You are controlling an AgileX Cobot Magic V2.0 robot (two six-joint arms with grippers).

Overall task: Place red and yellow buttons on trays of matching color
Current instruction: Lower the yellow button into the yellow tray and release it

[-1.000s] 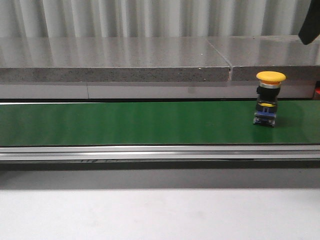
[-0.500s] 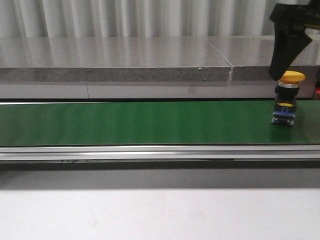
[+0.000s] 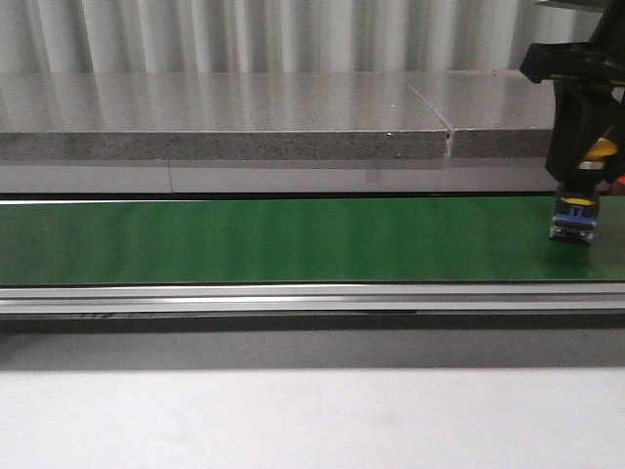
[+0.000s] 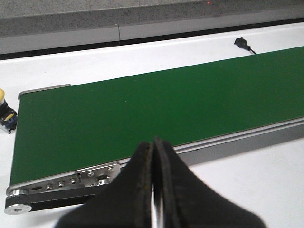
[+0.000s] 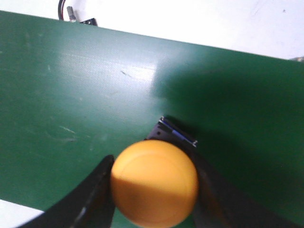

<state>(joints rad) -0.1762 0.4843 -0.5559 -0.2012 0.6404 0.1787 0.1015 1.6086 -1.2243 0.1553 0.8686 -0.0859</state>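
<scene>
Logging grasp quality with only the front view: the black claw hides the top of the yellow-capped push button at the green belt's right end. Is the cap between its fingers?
Observer: Yes. The right wrist view shows the yellow-capped push button between the right claw fingers, one on each side; contact is unclear.
Operator: And the left claw? I can't see it.
Observer: The left claw is shut and empty, over the green conveyor belt edge near its roller end.
Operator: Anything else?
Observer: A second yellow-capped button stands on the white table beside that belt end.
</scene>
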